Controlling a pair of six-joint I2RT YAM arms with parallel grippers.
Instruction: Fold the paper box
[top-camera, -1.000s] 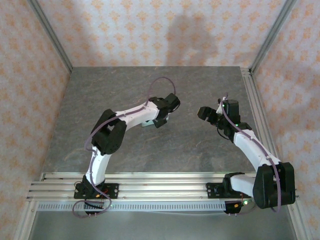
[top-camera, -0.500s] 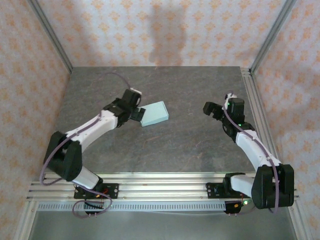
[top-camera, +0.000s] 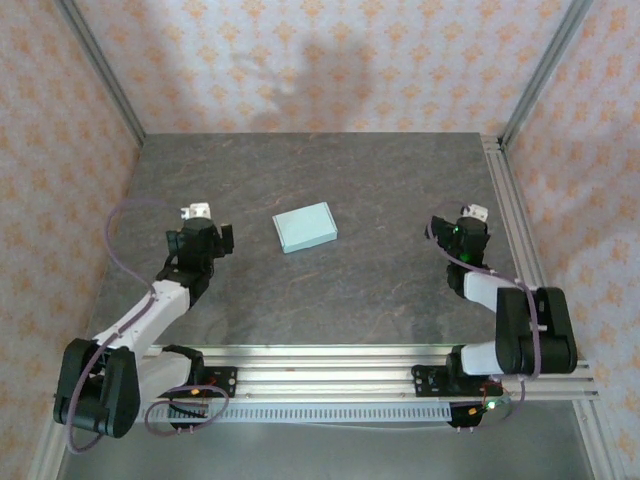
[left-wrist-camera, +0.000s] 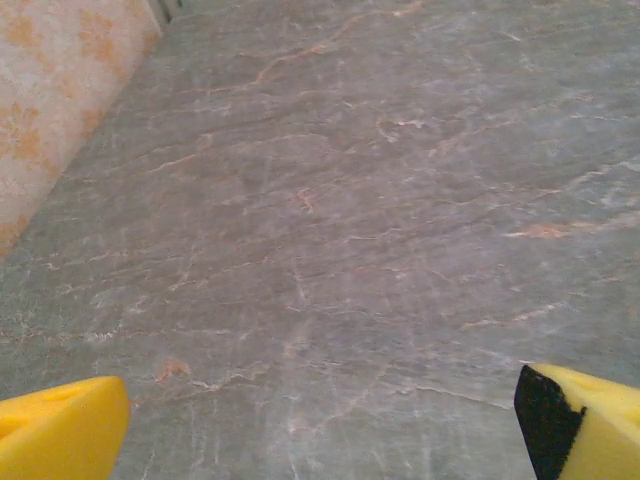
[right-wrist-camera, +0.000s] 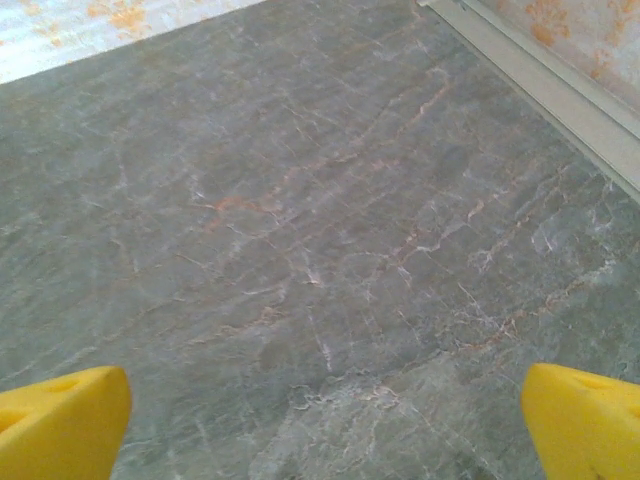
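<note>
So, going left to right. My left arm (top-camera: 150, 300) was tucked over on the left side of the worktop (top-camera: 350, 300), and the left jaws were wide apart with nothing in them. On my left wrist cam, the two yellow pads (left-wrist-camera: 60, 430) sat way out at the bottom corners, with just bare grey stone-look surface between them.

The paper box (top-camera: 305, 227) was lying flat around the middle of the worktop, a bit toward the far side. It was a pale mint rectangle, slightly skewed, and well apart from both arms.

My right arm (top-camera: 480, 285) was over by the metal rail (top-camera: 510, 220) on the right edge. The right jaws were just as wide, also holding nothing. Its wrist cam had plain worktop between the pads too.
</note>
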